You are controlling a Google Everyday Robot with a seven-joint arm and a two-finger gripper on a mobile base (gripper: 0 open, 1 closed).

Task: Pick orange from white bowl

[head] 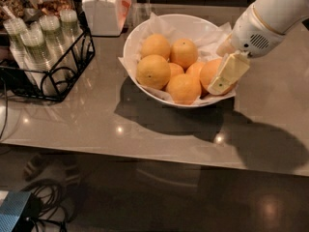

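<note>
The white bowl [129, 41], lined with crinkled white paper, stands on the grey counter and holds several oranges. My gripper [221, 69] reaches in from the upper right at the bowl's right rim. Its pale near finger [228, 73] lies across the front of a large smooth orange [208, 72], and the far finger [224, 47] shows behind it, and the fingers are open. An orange with a small dark dot [153, 71] lies at the bowl's left. Other oranges fill the middle.
A black wire rack of stacked plastic cups [43, 57] stands at the left. A white lidded jar [101, 8] stands behind the bowl. The counter's front edge [145, 151] runs below. Cables and a blue object [14, 216] lie on the floor.
</note>
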